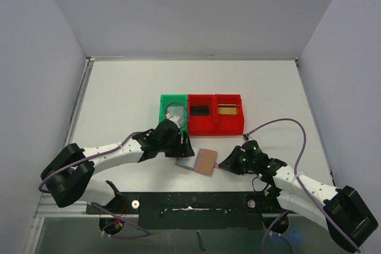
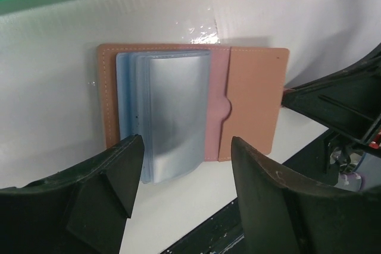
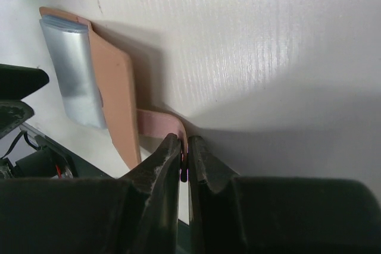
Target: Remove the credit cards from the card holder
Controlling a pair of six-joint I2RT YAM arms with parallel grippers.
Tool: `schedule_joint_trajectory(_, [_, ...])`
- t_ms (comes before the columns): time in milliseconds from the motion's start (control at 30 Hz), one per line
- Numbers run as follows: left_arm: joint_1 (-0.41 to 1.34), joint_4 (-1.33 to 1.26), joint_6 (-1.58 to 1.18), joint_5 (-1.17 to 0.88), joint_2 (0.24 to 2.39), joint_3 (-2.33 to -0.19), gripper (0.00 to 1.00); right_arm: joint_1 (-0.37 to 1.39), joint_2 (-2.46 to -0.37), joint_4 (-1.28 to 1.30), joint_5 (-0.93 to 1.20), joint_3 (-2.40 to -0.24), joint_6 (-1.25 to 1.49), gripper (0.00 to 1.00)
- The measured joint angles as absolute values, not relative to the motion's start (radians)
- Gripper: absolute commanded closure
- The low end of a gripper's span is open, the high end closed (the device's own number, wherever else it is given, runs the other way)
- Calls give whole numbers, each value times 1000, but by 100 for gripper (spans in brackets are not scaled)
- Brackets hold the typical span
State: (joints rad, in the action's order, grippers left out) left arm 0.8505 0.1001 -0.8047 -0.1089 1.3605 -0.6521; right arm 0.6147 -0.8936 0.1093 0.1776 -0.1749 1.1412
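The tan card holder [image 1: 205, 160] lies open on the white table between my two arms. Its clear plastic sleeves [image 2: 172, 117] fan from the left half and look silver-grey; I cannot tell if a card is inside. My left gripper [image 2: 186, 141] is open and empty, its jaws on either side of the sleeves' near edge, not touching; in the top view it [image 1: 183, 145] is at the holder's left edge. My right gripper [image 3: 185, 142] is shut on the holder's pink strap [image 3: 161, 122], at the holder's right side [image 1: 223, 163]. A black card [image 1: 200, 110] and a gold-tan card [image 1: 225, 110] lie in the red bins.
A green bin [image 1: 165, 100] and two red bins [image 1: 214, 124] stand in a row just behind the holder. A cable loop [image 1: 175, 111] of my left arm hangs over the green bin. The table's black front rail [image 1: 190, 201] runs below the holder.
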Motion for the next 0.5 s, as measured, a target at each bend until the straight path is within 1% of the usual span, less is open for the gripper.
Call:
schedule_joint_trajectory(133, [859,120,-801,-111,1407,-668,46,615,-904,96,175,-173,1169,96])
schedule_joint_trajectory(233, [865,123,-802,-121,1411,-668,54,615,-905,98,170,-174,1173,95])
schedule_joint_trajectory(333, [873,124,-804,-127,1428,-672,57,615,-905,99,165,-175,1172,93])
schedule_joint_trajectory(500, [897,131,-800,-117,1446,-693,58,615,-905,99,165,-175,1172,92])
